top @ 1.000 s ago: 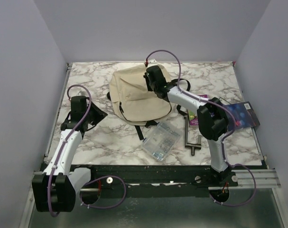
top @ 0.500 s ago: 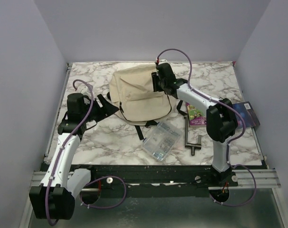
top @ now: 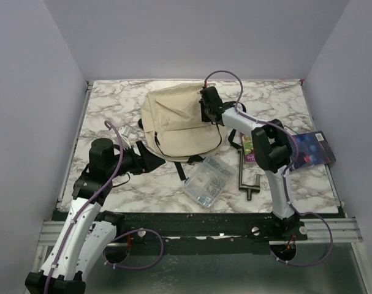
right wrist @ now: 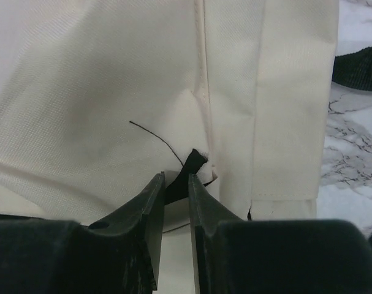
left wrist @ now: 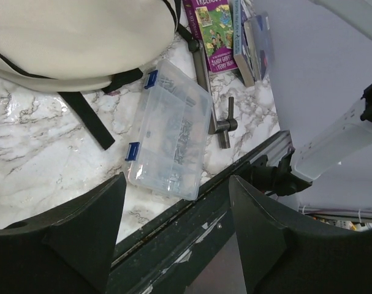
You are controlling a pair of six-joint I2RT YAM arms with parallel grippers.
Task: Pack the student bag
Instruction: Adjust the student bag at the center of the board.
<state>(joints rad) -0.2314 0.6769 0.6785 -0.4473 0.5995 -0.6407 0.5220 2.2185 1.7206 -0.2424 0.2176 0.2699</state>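
The student bag (top: 176, 119), a large cream soft-fabric backpack with black straps and black zip lines, lies flat on the white marble-patterned surface (top: 161, 184), towards the far middle of it. The right hand (top: 204, 113) reaches over the bag's far right edge. In the right wrist view its two dark fingers (right wrist: 146, 208) stand almost together, slightly open at a small black zip pull tab (right wrist: 193, 162) that sticks out of the cream fabric – a thin loose black thread curves away from that spot.

The left hand (top: 154, 160) is raised near the bag's near left corner, apart from the fabric. Its fingers (left wrist: 91, 223) are spread wide and hold nothing.

Between those spread fingers the left wrist view shows a clear plastic box (left wrist: 170, 131) with blue clips, lying on the surface just beside the near edge of the bag. A black strap (left wrist: 91, 119) trails from the bag next to the box. On the box's other side lies a dark metal T-shaped tool (left wrist: 213, 98), and beyond it a purple picture book (left wrist: 211, 27) – its near end is close to the tool's far end. A dark blue book (top: 313, 147) lies further right, near the surface's right edge.
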